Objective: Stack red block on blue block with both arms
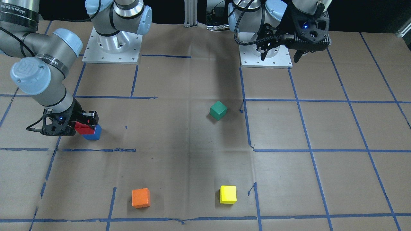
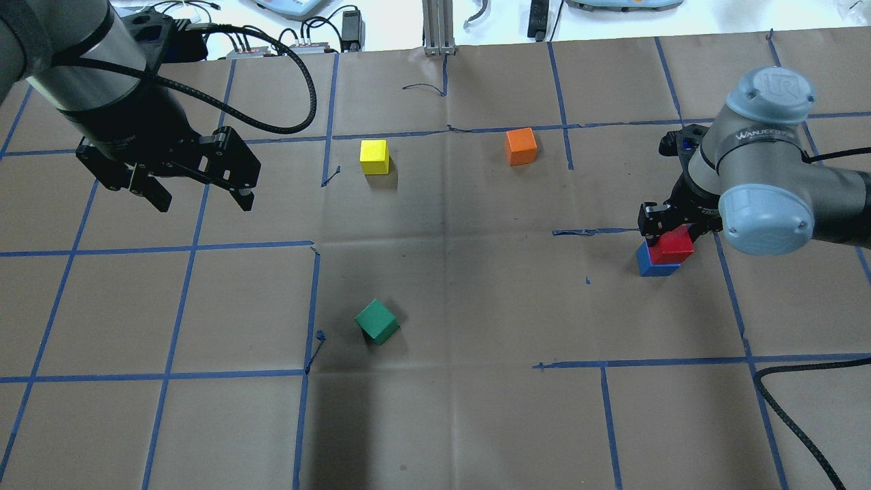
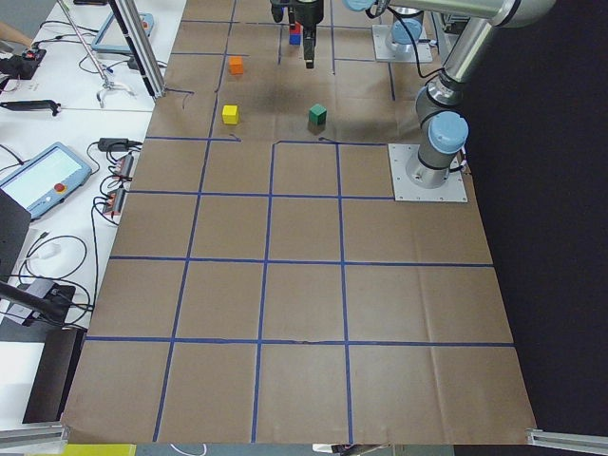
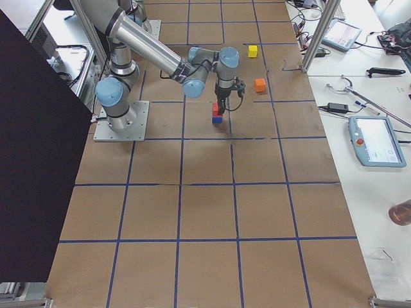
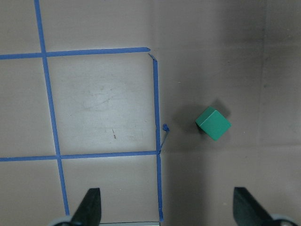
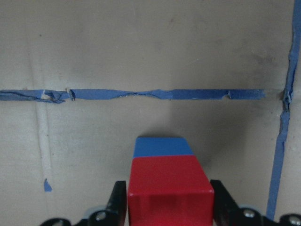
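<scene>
The red block sits on top of the blue block at the table's right side, slightly offset from it. My right gripper is opening around the red block, one finger at each side of it. The right wrist view shows the red block between the fingers with the blue block under it. The stack also shows in the front-facing view, red block on blue block. My left gripper is open and empty, high over the left side, and shows wide open in the left wrist view.
A green cube lies near the table's middle, below the left wrist camera. A yellow cube and an orange cube lie at the far side. Blue tape lines grid the brown paper cover.
</scene>
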Available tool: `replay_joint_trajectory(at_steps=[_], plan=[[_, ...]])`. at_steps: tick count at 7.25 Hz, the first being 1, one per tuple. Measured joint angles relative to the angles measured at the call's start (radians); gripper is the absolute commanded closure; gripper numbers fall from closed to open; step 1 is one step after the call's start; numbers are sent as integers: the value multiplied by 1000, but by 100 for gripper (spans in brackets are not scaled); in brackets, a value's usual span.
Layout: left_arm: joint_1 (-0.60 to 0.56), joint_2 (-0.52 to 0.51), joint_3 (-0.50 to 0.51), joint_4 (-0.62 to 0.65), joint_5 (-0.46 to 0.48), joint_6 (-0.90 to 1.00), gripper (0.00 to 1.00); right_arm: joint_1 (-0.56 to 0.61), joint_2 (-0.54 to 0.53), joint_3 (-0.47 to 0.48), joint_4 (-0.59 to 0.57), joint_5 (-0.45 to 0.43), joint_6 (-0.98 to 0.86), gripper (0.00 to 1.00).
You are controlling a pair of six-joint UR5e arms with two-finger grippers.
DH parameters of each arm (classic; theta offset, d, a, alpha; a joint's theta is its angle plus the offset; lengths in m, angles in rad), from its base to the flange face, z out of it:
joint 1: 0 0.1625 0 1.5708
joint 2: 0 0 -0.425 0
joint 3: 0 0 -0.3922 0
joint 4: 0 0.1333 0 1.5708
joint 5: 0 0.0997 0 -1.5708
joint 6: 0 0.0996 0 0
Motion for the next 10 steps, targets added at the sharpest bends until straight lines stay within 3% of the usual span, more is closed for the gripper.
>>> replay_joint_trajectory(at_steps=[4, 6, 8, 10], plan=[[0, 0, 0, 0, 0, 0, 0, -1, -16, -20, 19, -8, 1, 0], [0, 0, 0, 0, 0, 0, 0, 2, -56, -128, 188, -13, 6, 0], [0, 0, 0, 0, 0, 0, 0, 16, -81, -298, 406, -24, 44, 0], [0, 0, 0, 0, 0, 0, 0, 99, -125, -389, 524, -22, 146, 0]])
